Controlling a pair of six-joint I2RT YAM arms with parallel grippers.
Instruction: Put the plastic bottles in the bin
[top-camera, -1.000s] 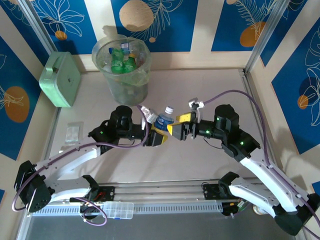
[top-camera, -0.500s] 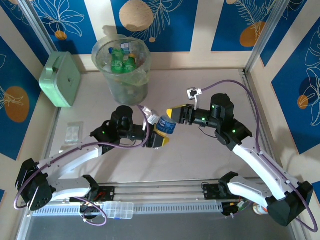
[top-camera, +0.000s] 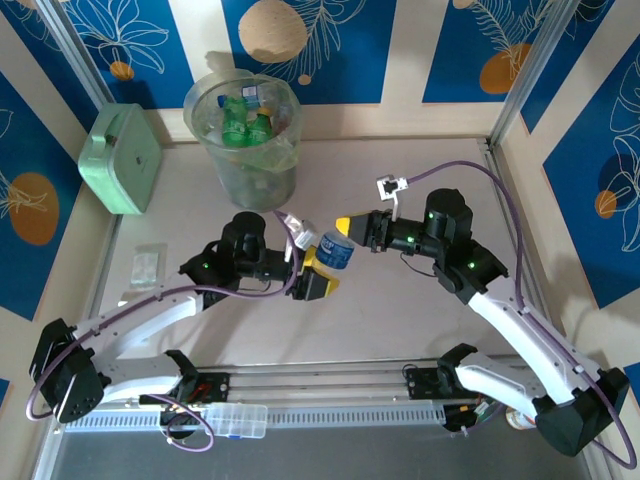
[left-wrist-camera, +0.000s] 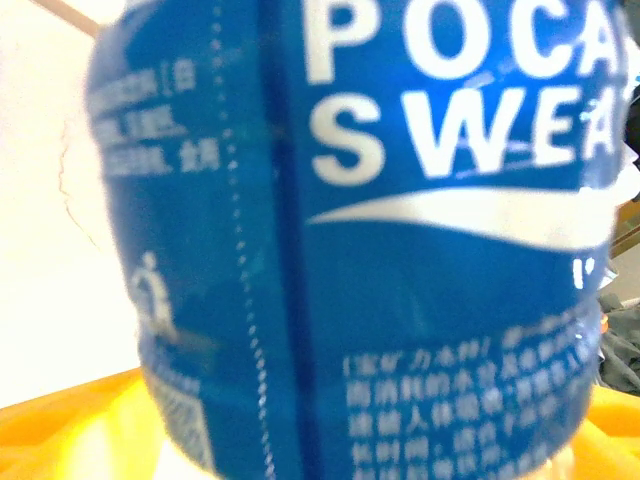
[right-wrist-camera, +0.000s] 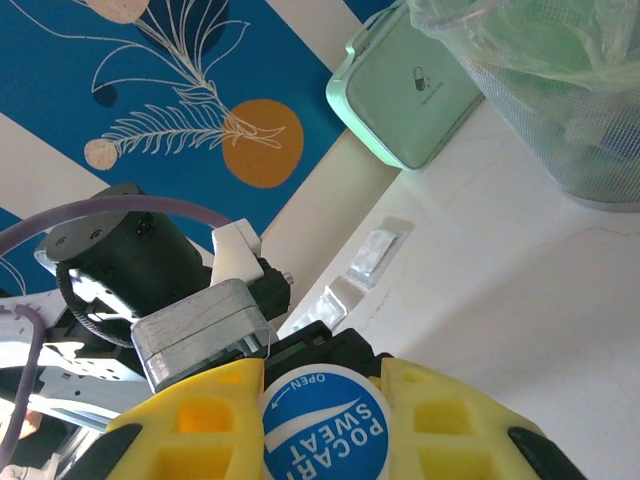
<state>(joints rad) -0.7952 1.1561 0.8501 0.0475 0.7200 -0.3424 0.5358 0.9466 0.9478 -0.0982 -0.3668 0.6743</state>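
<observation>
Top external: the right end effector (top-camera: 343, 228) is pinching the blue cap (right-wrist-camera: 325, 435) of a Pocari Sweat bottle (top-camera: 333, 250), the left end effector (top-camera: 316, 274) is gaping wide around its body, and the bin (top-camera: 250, 165) is standing at eleven o'clock.

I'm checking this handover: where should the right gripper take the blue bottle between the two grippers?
Take the bottle by its blue cap, end-on from its top: the cap is narrow and stands clear of the left gripper, which is at the labelled body. The right gripper is shut on that cap.
</observation>
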